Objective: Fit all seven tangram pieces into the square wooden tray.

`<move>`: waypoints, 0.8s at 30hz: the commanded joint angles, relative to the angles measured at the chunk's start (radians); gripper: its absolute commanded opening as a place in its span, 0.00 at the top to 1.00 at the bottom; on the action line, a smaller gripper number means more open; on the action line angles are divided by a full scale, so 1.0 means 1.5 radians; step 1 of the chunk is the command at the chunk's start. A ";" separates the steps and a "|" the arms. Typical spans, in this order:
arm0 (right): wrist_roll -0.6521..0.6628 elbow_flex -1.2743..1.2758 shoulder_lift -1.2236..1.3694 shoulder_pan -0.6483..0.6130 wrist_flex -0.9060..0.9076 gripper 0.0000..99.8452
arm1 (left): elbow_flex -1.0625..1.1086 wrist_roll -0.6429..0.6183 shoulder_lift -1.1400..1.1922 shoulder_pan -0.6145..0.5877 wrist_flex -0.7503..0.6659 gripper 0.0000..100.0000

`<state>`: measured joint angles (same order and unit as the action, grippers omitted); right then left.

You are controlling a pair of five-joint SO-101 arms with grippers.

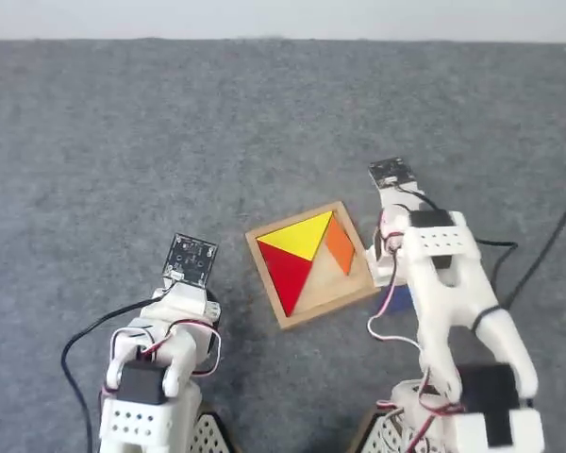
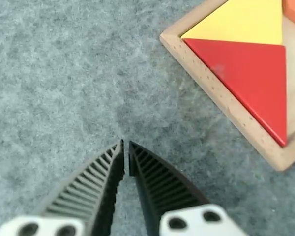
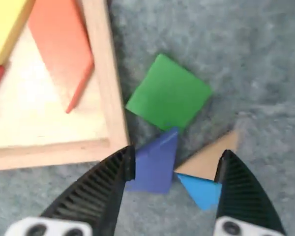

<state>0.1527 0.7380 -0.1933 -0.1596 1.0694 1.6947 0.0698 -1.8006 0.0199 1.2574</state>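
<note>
Counter point(image 1: 123, 142) covered in grey felt-like fabric, fuzzy texture. Beyond its far edge a plain pale wall strip point(image 1: 283, 19). Lighting even and soft.

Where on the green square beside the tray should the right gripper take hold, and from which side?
From straight above, across two opposite edges: the green square lies flat on the carpet, one corner by the tray wall, another meeting the dark blue piece.

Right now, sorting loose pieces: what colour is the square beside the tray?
Green square, best in right wrist view.
</note>
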 commanded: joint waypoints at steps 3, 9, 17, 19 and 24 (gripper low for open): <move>-0.049 -0.069 0.027 -0.011 -0.011 0.74 | -0.007 0.001 -0.010 -0.002 0.002 0.98; -0.049 -0.054 0.052 0.007 -0.004 0.74 | -0.007 0.001 -0.010 -0.002 0.002 0.98; -0.055 -0.043 0.055 0.101 -0.003 0.74 | -0.007 0.001 -0.010 -0.002 0.002 0.98; -0.055 -0.035 0.055 0.116 -0.013 0.74 | -0.007 0.001 -0.010 -0.002 0.002 0.98; -0.055 -0.017 0.055 0.118 -0.037 0.74 | -0.007 0.001 -0.010 -0.002 0.002 0.98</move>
<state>0.0806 0.7150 -0.1089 0.0031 1.0326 1.6947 0.0698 -1.8006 0.0199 1.2574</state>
